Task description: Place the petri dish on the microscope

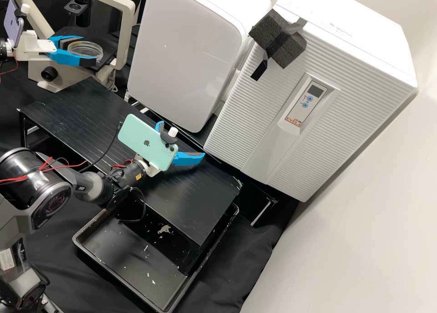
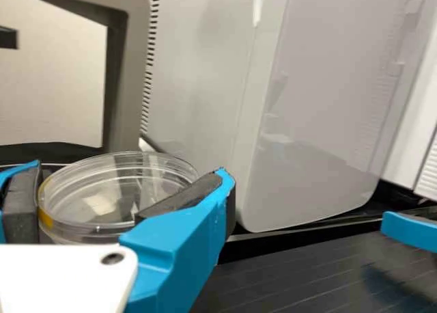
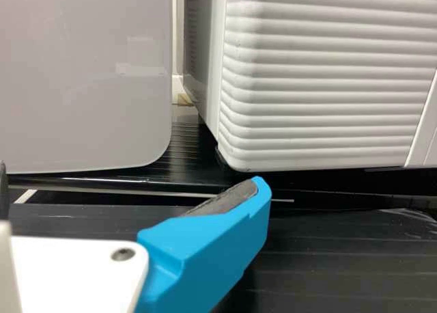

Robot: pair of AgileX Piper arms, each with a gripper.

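The clear petri dish is level, just above or on the black stage of the beige microscope; I cannot tell if it touches. Around its sides my left gripper is shut. In the left wrist view the round dish sits between the dark pads of that left gripper, and the microscope's frame rises behind. Over the black platform, away from the dish, my right gripper stands open and holds nothing. The right wrist view has this right gripper with its fingers wide apart.
A slatted black platform spans the bench, with a black tray partly beneath it. Behind stand a glossy pale cabinet and a ribbed white unit, both close to the right gripper. A microscope focus knob lies below the left gripper.
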